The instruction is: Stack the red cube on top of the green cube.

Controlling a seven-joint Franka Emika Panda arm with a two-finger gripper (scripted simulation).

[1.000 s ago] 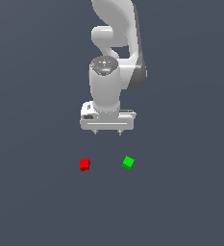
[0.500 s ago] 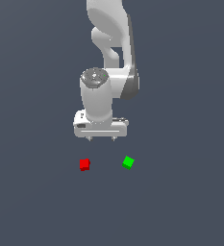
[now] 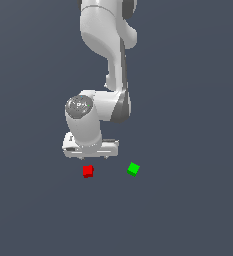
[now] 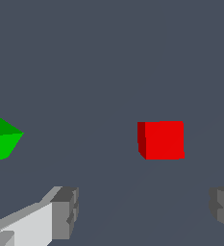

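The red cube (image 3: 88, 171) lies on the dark grey floor, with the green cube (image 3: 133, 169) a short way toward the exterior view's right. My gripper (image 3: 94, 157) hangs just above and behind the red cube, open, with nothing between its fingers. In the wrist view the red cube (image 4: 161, 140) sits a little ahead of the gap between the two fingertips (image 4: 65, 211), and the green cube (image 4: 0, 139) is cut off at the picture's edge.
The white arm (image 3: 105, 60) rises behind the gripper. The plain dark grey floor (image 3: 188, 210) spreads on all sides, with no other object on it.
The gripper has come down and shifted toward the exterior view's left, ending close above the red cube. Neither cube has moved.
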